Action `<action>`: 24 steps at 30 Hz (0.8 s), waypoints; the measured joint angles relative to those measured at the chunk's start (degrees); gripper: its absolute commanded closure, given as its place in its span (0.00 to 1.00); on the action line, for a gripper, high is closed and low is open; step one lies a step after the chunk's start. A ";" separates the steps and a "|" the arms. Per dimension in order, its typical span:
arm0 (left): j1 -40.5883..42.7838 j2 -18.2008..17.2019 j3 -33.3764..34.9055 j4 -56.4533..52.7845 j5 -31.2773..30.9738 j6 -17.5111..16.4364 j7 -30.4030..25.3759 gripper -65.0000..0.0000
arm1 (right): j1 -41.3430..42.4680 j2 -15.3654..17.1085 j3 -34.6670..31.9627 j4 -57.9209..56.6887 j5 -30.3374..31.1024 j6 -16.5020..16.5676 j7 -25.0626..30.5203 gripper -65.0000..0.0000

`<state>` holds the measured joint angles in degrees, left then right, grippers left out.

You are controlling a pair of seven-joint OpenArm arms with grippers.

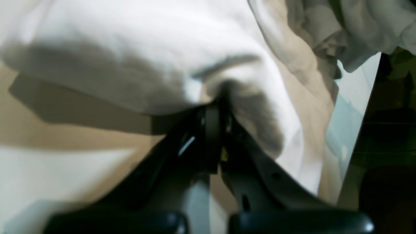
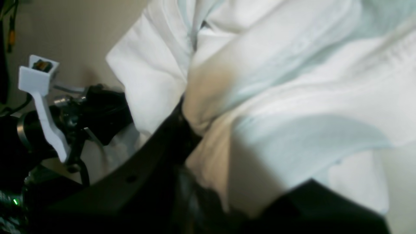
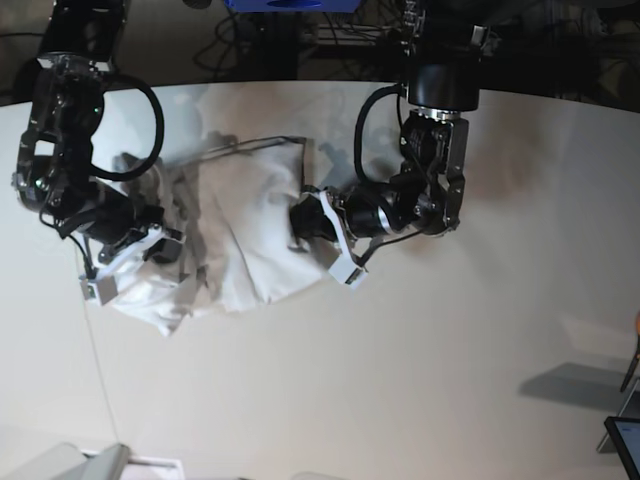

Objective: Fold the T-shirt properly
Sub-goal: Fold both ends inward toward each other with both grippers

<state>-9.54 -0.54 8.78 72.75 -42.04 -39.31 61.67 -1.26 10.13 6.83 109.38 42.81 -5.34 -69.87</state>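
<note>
Two arms: both are at the T-shirt, one on each side of it in the base view.
Right tool (image 3: 172, 252): on the left of the base view, closed on cloth at the left edge of the garment. In its own wrist view (image 2: 191, 125) a bunched fold of white fabric is pinched between the dark fingers (image 2: 169, 130).
Right arm: dark links rise from the tool toward the upper left corner of the base view, with a black cable looped beside them.
T-shirt (image 3: 245, 225): white, wrinkled, lying bunched on the bench between the two tools, left of the bench's middle. Its left part is rumpled into folds; its right part lies flatter. Collar and sleeves cannot be told apart.
T-shirt, wrist views: fills most of the right wrist view (image 2: 292, 81) and the upper part of the left wrist view (image 1: 130, 39); both are blurred.
Left tool (image 3: 298, 222): right of the garment in the base view, closed on its right edge. In its own wrist view (image 1: 217, 97) the fingers meet with cloth drawn into the pinch.
Left arm: reaches in from the top of the base view and bends sideways toward the shirt.
Bench (image 3: 450, 380): pale and plain; the right half carries only shadows.
</note>
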 measured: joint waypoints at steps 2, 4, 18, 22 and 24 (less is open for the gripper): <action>-0.07 -0.11 -0.13 -0.52 -0.09 0.00 -0.04 1.00 | -0.11 1.14 -3.13 0.00 -1.03 -2.69 3.26 1.00; -0.48 -0.07 -0.11 -1.27 -0.28 -0.04 -0.22 1.00 | -0.02 3.26 -8.02 0.02 -1.92 -4.76 5.68 1.00; -1.57 0.02 0.28 -2.36 -0.20 -0.17 -0.39 1.00 | 0.17 4.00 -21.84 0.07 -8.94 -16.28 10.49 1.00; -1.92 0.04 0.28 -2.38 -0.09 -0.15 0.00 1.00 | 1.62 4.57 -26.84 0.07 -8.98 -20.39 12.90 1.00; -1.88 0.04 0.28 -2.38 -0.02 -0.15 0.00 1.00 | 2.21 4.55 -29.33 0.17 -11.69 -21.90 13.27 1.00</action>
<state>-11.42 -0.49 9.06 70.37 -42.06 -39.46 61.67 0.95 14.68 -22.50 109.56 31.11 -27.24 -56.60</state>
